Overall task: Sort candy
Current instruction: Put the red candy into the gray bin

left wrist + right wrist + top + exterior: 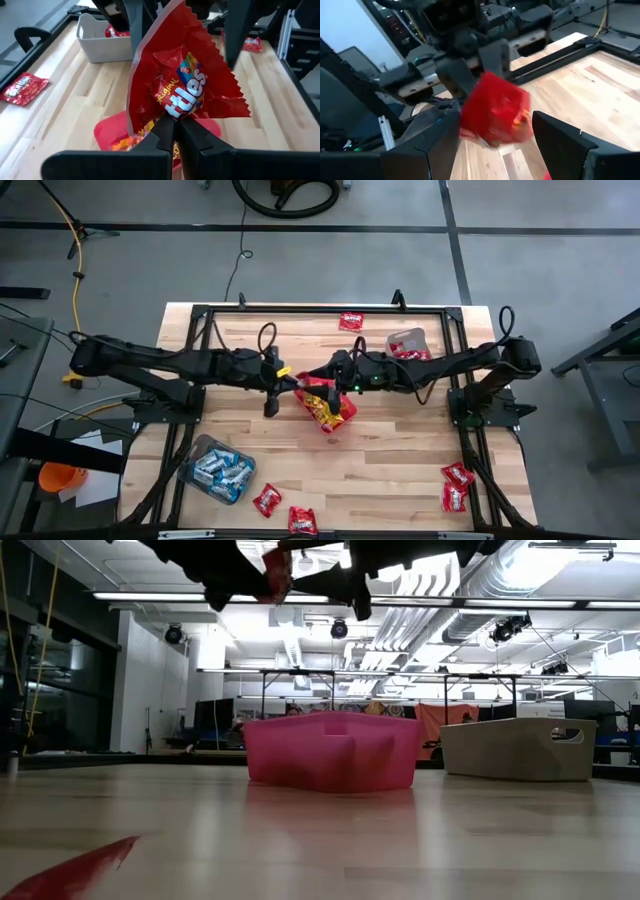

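Left gripper (pixel 176 131): clamped on a red candy packet (pixel 182 82), which is held up over the red bin (pixel 328 406) at the centre of the overhead frame.
Held packet: shiny red, crinkled, pinched at its lower edge between the two dark fingers; seen blurred in the right wrist view (pixel 495 107).
Right gripper (pixel 495 137): spread wide, nothing gripped, met head-on with the left gripper at frame centre in the overhead view, the held packet just in front of its fingers.
Red bin: yellow and red packets are seen inside it.
Clear tub (pixel 217 468): lower left of the overhead frame, filled with blue-and-white packets.
Grey tub (pixel 408 343): upper right of centre, red packets inside.
Loose red packets: one at top centre of the table (pixel 351 320), two at the bottom edge (pixel 267 500), two at lower right (pixel 457 474).
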You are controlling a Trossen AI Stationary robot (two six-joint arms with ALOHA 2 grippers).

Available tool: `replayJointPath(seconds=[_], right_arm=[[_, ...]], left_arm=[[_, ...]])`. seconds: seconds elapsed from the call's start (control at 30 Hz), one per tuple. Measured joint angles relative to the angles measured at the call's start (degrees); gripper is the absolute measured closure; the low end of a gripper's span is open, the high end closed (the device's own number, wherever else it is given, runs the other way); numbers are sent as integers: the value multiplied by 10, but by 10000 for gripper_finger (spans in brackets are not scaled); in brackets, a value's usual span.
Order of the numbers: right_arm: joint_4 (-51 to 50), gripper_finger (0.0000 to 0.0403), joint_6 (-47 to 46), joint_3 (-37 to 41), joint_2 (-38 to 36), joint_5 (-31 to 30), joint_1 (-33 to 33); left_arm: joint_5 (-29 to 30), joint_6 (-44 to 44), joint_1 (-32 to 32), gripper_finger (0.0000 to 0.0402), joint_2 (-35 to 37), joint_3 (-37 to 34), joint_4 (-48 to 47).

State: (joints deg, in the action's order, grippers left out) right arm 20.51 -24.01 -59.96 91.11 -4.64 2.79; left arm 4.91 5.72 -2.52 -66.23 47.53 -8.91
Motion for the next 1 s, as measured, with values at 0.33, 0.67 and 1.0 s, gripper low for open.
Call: replayJointPath(seconds=[0.33,0.67,1.0], right_arm=[[-22,190,-6,0,0,18,2],[-52,383,4,0,-2,19,2],[-133,399,49,0,-66,28,-25]], left_arm=[[0,24,0,401,-43,0,28],[15,46,0,355,-39,19,14],[4,60,0,297,-18,72,-205]])
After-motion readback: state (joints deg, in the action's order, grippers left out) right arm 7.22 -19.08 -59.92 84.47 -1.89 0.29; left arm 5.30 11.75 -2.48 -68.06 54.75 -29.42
